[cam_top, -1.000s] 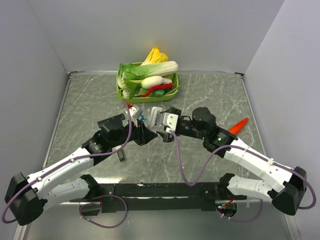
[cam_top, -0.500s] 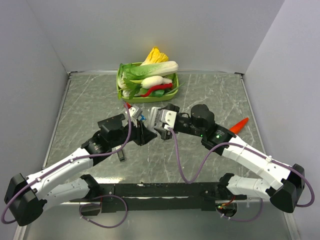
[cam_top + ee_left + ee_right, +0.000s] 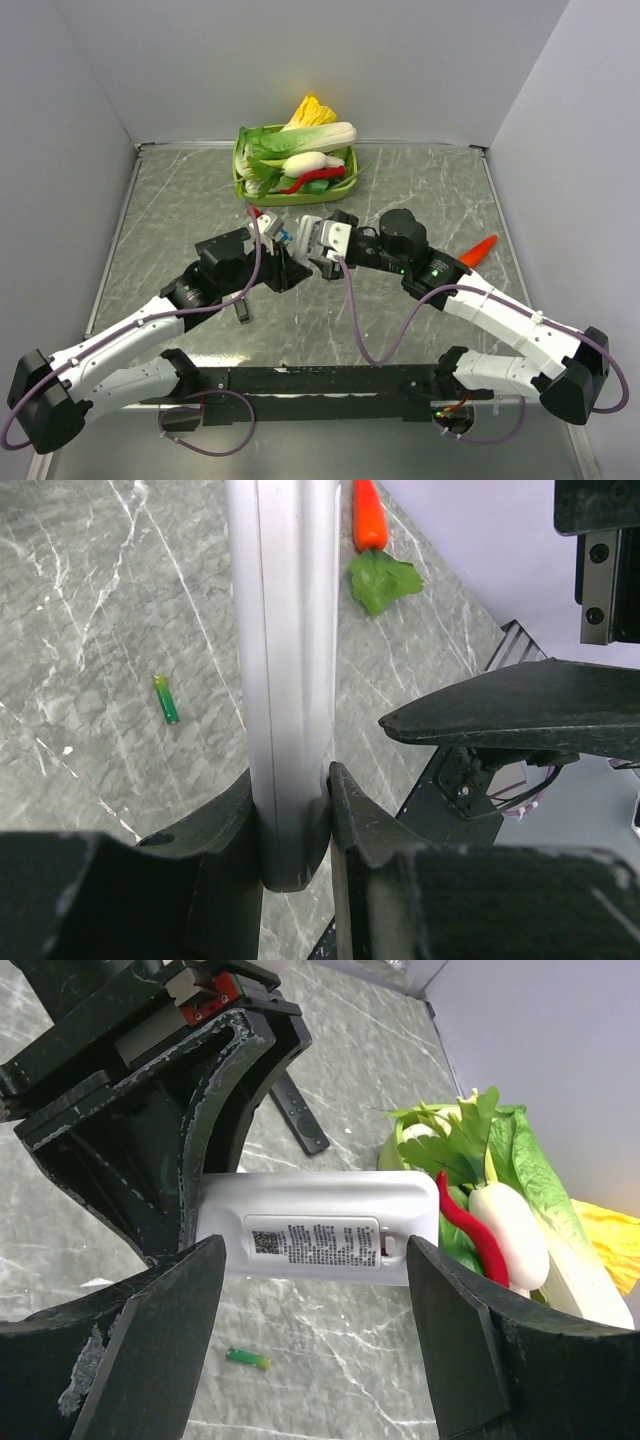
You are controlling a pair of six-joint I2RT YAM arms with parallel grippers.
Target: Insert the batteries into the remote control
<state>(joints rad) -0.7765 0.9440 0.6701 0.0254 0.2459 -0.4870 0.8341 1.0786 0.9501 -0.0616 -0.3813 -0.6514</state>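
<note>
Top view, left to right: left gripper (image 3: pixel 292 790) at centre, fingers clamped on 1 end of the white remote (image 3: pixel 320 1240), held above the marble table (image 3: pixel 180 220). Right gripper (image 3: pixel 315 1260) faces it, fingers spread wide w/ the remote beyond their tips. 1 green battery (image 3: pixel 248 1358) lies on the table, at 7 o'clock from the remote in the right wrist view. Carrot (image 3: pixel 478 250) at 3 o'clock.
</note>
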